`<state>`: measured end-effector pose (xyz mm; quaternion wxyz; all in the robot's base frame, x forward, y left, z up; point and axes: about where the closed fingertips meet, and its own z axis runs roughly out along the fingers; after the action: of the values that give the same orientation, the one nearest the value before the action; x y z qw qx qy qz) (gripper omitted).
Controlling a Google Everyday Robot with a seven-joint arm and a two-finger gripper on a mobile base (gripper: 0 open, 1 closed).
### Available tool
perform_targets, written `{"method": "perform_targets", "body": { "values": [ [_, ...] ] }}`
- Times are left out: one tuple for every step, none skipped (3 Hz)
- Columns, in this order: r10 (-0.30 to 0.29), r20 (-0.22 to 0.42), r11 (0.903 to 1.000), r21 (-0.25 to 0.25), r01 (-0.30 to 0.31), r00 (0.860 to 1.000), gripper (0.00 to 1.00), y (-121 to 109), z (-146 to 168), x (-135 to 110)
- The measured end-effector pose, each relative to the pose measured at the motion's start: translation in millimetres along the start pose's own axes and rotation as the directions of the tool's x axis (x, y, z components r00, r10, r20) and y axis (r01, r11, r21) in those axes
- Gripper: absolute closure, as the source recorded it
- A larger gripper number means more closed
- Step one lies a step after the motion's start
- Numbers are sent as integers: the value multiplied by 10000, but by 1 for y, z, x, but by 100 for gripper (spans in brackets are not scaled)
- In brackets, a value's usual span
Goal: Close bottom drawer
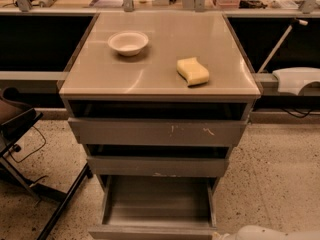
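Note:
The bottom drawer [157, 204] is the narrowest of the grey cabinet's three drawers. It is pulled far out toward me, and its shallow grey inside shows and holds nothing. Its plain front [150, 232] lies at the lower edge of the view. Only a white rounded part of my arm [272, 232] shows at the bottom right, just right of the drawer's front corner. The gripper itself is out of view below the frame.
The top drawer [157, 132], with white scratches, and the middle drawer [157, 166] stand slightly out. A white bowl [128, 42] and a yellow sponge [192, 71] sit on the cabinet top. A dark chair with slanted legs [20, 129] stands at left. A white object [297, 79] is at right.

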<state>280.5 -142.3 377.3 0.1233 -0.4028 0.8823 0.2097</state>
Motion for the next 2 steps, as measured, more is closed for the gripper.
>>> {"method": "perform_targets", "body": {
  "values": [
    [835,312,9955,428,-848,9960,0,-33,55,16],
    [1025,674,9923,633,-1068,9924,0,-37,69,16]
  ]
}}
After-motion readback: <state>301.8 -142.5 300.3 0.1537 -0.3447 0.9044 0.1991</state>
